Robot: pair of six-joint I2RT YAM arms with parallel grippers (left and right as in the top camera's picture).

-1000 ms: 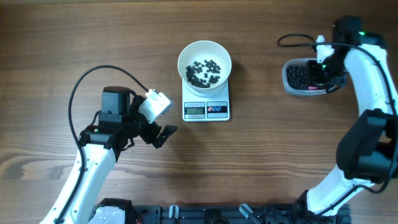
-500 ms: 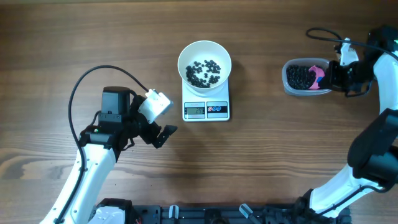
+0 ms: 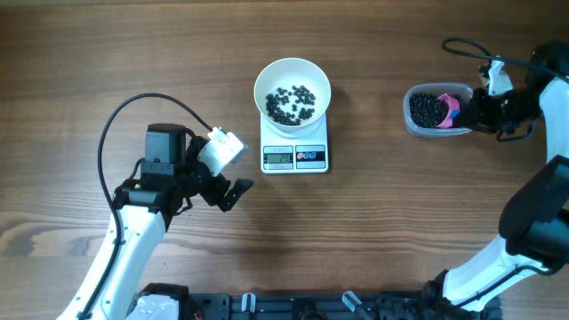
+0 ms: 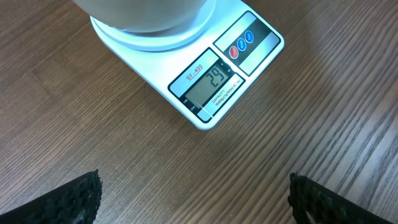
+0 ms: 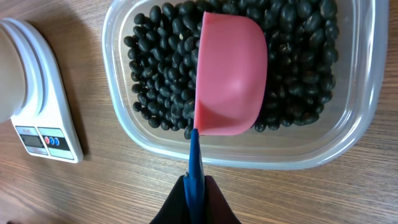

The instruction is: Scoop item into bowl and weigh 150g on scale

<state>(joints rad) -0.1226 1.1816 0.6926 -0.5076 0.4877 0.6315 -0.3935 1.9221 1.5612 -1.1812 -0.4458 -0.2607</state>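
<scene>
Surface: a brown wood-grain bench (image 3: 89, 53), seen from above, with one robot arm at each side.
Left arm: the left gripper (image 4: 194, 205) hovers low, near the front of the scale, jaws wide apart and holding nothing.
Centre: the white scale (image 3: 294, 156) carries the white bowl (image 3: 267, 80), and a thin scatter of dark beans (image 3: 293, 104) lies in the bowl's bottom.
Display: lit, but the digits sit at a slant and I cannot read them with confidence.
Right of centre: a clear plastic container (image 5: 348, 134), well apart from the scale, holds most of the beans.
Right arm: the right gripper (image 5: 196, 199) has its jaws clamped together on the thin blue handle of a pink scoop (image 5: 230, 74), which rests over the beans.
Risk: the blue handle is narrow, so a loaded scoop could twist in the jaws and spill beans across the open bench on the way over.
Risk: a full tip into the bowl could overshoot the target weight, or nudge the bowl on its platform.
</scene>
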